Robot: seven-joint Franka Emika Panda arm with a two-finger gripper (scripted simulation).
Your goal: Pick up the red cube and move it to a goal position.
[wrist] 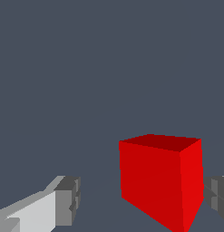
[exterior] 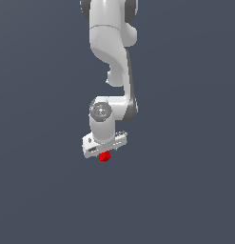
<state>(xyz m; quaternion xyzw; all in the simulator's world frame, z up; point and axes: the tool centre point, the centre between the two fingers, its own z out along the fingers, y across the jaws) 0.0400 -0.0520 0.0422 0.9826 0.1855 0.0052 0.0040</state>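
Red cube point(wrist: 161, 181) btwn fingers point(wrist: 68, 201), touching one, gap at other.

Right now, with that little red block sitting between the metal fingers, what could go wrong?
1. The red cube sits off-centre, near one of the fingers and far from the other. Closing could push it sideways or twist it.
2. The fingers look open with a gap left, so lifting now might leave it behind.

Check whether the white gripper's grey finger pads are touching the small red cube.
Apart on one side: the wrist view shows clear floor between one grey finger pad and the small red cube. The other pad sits near it; contact unclear.
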